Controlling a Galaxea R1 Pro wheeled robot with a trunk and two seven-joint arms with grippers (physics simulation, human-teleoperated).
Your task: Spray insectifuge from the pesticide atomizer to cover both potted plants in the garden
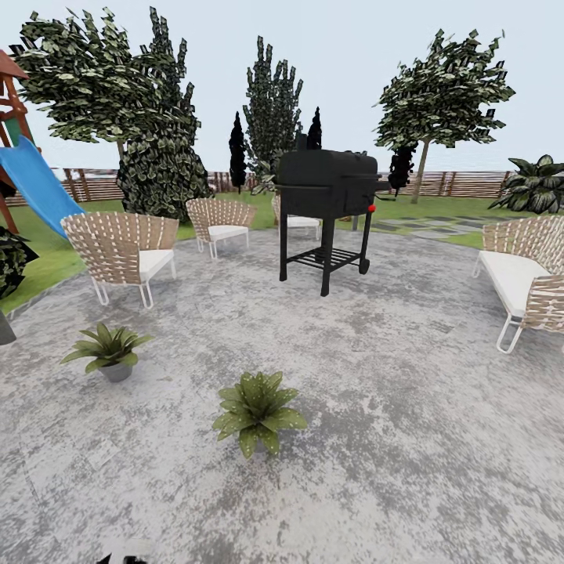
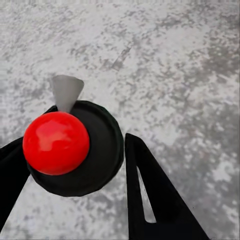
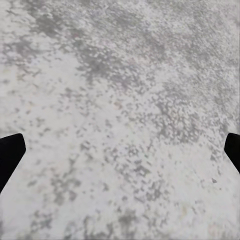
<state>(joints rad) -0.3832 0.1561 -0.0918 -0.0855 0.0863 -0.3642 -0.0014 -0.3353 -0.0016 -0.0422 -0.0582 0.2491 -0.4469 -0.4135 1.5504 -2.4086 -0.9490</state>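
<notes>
Two potted plants stand on the stone patio of the garden in the head view: one [image 1: 110,351] in a grey pot at the left, the other [image 1: 257,409] nearer the middle, its leaves hiding its pot. In the left wrist view the pesticide atomizer [image 2: 97,150] is seen from above, with a dark round top, a red knob and a grey nozzle. It sits between the black fingers of my left gripper [image 2: 73,145], which is shut on it above the paving. My right gripper [image 3: 122,149] is open, over bare stone. No insectifuge can be made out.
A black grill [image 1: 325,188] stands mid-patio beyond the plants. Wicker chairs [image 1: 125,251] ring the patio at the left and back, and a wicker sofa [image 1: 521,278] is at the right. A blue slide [image 1: 35,188] is far left, with a fence and trees behind.
</notes>
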